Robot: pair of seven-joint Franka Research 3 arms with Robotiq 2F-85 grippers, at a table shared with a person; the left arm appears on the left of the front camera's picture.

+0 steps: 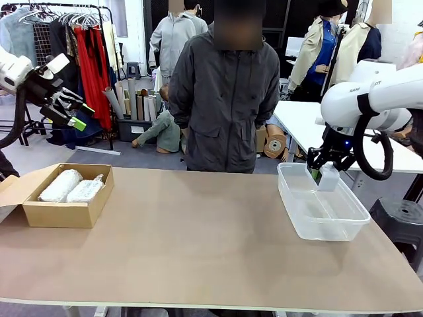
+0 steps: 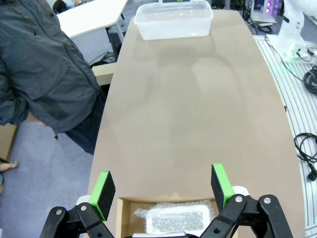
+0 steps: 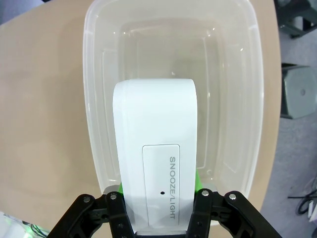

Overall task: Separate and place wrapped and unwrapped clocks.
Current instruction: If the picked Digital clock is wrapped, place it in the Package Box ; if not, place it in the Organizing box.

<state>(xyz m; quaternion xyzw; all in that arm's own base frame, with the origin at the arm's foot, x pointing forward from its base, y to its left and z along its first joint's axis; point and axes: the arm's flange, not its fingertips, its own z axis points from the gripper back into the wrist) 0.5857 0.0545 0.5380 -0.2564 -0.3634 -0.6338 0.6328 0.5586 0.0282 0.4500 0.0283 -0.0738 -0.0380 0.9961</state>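
Two wrapped clocks [image 1: 71,186], one bare clock [image 3: 156,163], one cardboard box [image 1: 63,212], one clear tub [image 1: 322,212]

The front view faces across the table [image 1: 198,244] toward the clear tub [image 1: 322,212] at right, the left wrist view looks lengthwise from far toward that tub [image 2: 173,21], the right wrist view hangs close above it [image 3: 173,49].

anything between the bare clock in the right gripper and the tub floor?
Nothing visible. The right gripper is shut on the unwrapped clock, held directly over the clear tub. In the right wrist view the tub's inside looks bare, no lid on it. The person stands behind the table's far edge, hands out of the way.
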